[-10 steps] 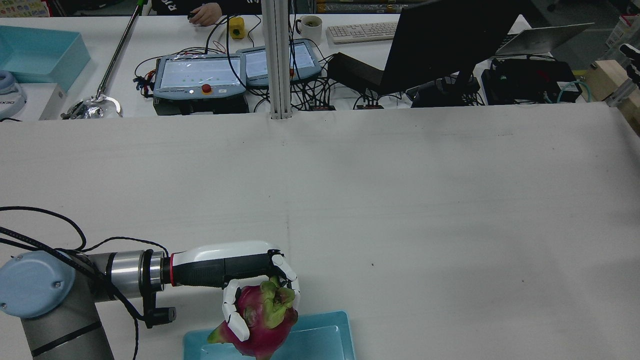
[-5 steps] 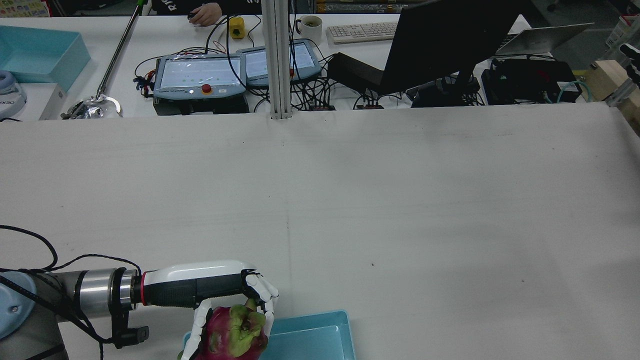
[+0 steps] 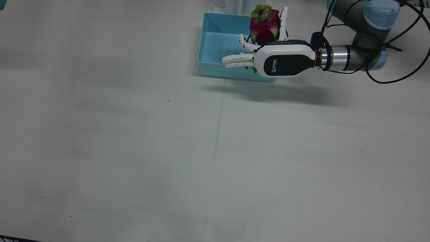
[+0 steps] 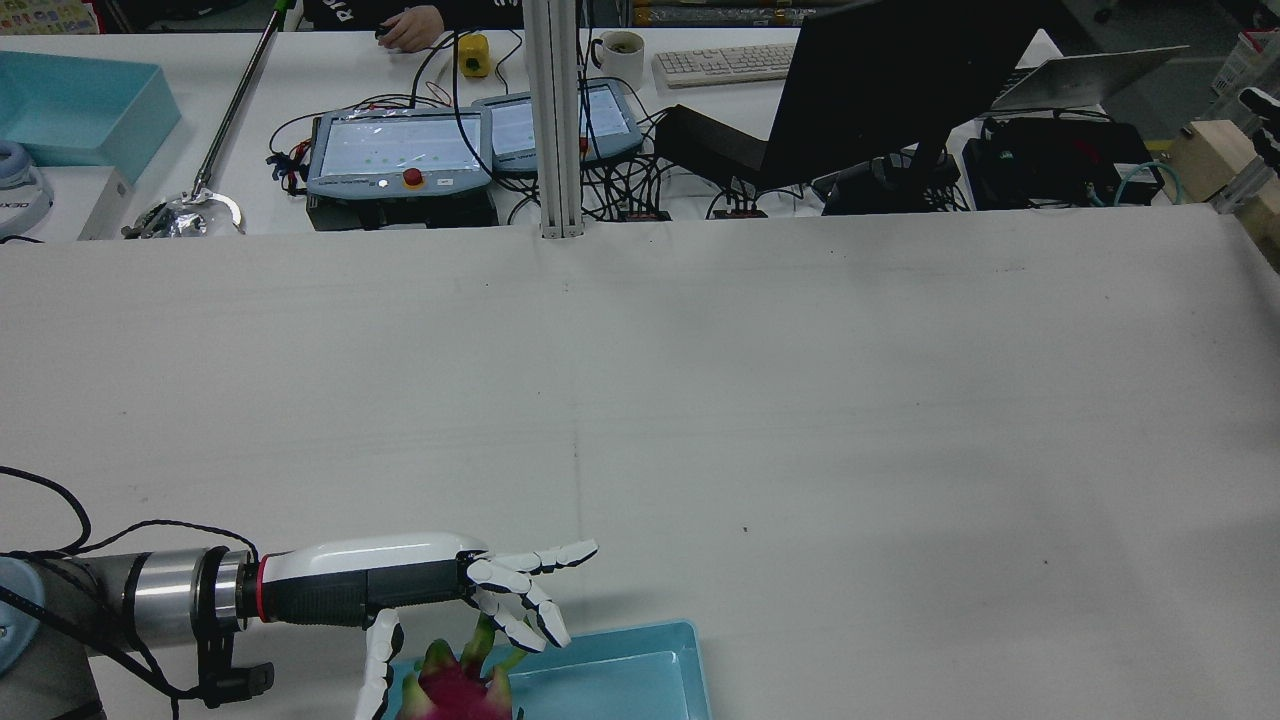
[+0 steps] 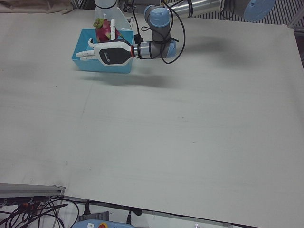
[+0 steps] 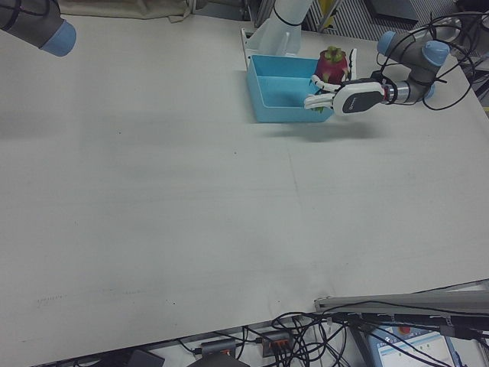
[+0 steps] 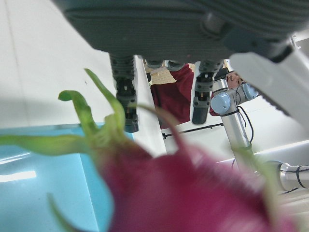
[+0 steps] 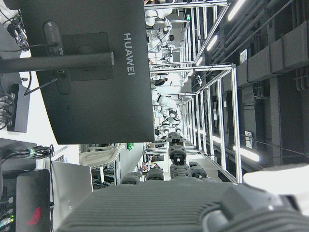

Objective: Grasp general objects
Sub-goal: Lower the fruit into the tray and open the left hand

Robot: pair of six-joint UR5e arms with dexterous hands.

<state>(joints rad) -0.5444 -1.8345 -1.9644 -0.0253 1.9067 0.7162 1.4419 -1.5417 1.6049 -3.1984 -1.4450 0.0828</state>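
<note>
- 1 dragon fruit [image 3: 264,24] is falling into 1 blue bin [image 3: 215,43].
- 1 left hand [image 3: 265,60], fingers spread, empty, just beside it.
- Right hand's state: open, empty.

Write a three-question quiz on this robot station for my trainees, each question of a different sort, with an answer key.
1. True or false: the left hand has its fingers closed around the dragon fruit.
2. Which colour is the bin? A red, B light blue, C yellow.
3. Fill in: the dragon fruit is falling into the ____.

Key: 1 false, its fingers are spread. 2 B. 3 bin.
</note>
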